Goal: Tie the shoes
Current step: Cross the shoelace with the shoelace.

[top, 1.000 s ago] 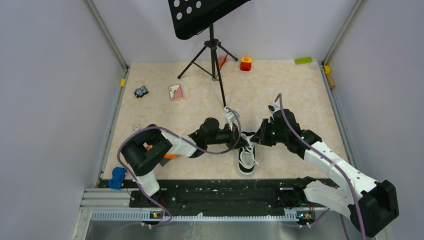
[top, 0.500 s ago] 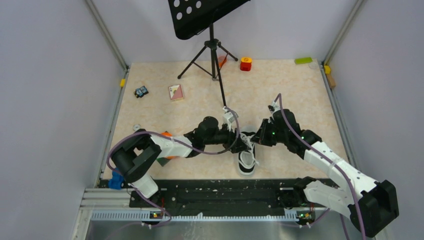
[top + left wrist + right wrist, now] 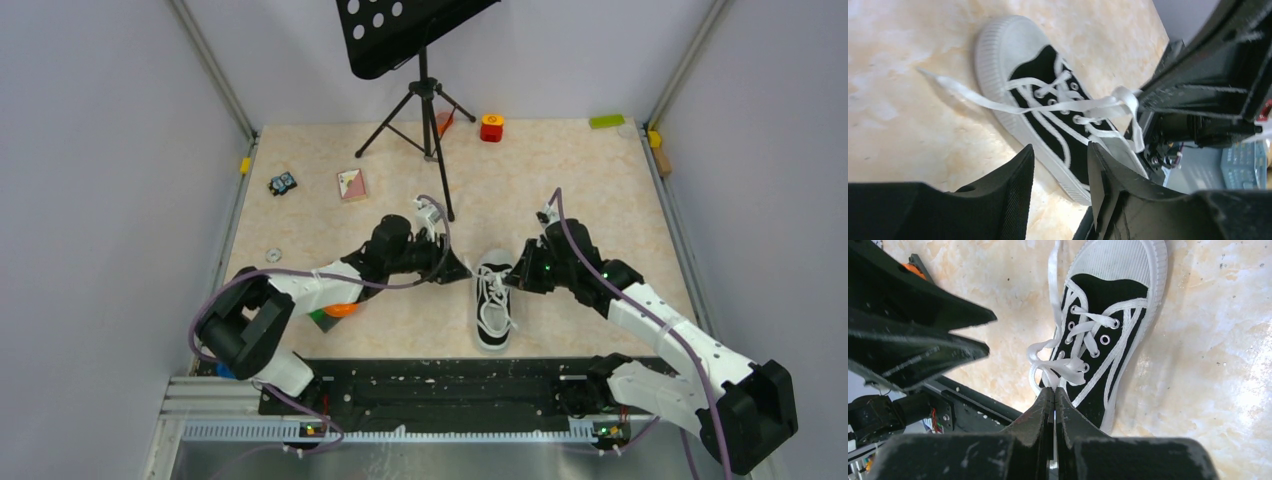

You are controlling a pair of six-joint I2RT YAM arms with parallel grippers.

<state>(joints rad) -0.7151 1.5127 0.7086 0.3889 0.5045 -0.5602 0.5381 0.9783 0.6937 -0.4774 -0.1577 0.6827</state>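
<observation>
Task obj: one small black canvas low-top sneaker point(image 3: 492, 300), white ribbed rubber toe cap point(image 3: 1118, 260), white sole, white stitch lines down the sides, metal eyelets. Lies upright on its sole on beige marbled tabletop point(image 3: 600, 190), nearer the arm bases than the black tripod music stand point(image 3: 425, 95) and slightly to its right. Toe points toward the stand, heel end toward the bases.

Long white laces point(image 3: 1068, 365) are threaded criss-cross thru the eyelets and not tied in a bow. At the top eyelets they bunch into a loose loop. One free end runs off past the toe cap and sticks out in the air beside the shoe. In left wrist view the sneaker point(image 3: 1048, 100) sits diagonal, and the lace loop point(image 3: 1125, 97) stretches out to the R arm's black fingers.

L gripper point(image 3: 465, 275): just beside the sneaker on its stand-left side, tips pointed at it. From the top view can't tell if it touches. Jaws apart, roughly half way, nothing between them. In its own wrist view point(image 3: 1060, 150) the sneaker's side wall and sole show thru the gap.

R gripper point(image 3: 510, 280): at the sneaker's heel/top-eyelet end, on the opposite side from the L one. Jaws pressed together point(image 3: 1050, 390), clamped on the bunched loop of laces right at the fingertips. Lace looks pulled up a bit off the tongue. Fingers don't appear to touch the canvas.
</observation>
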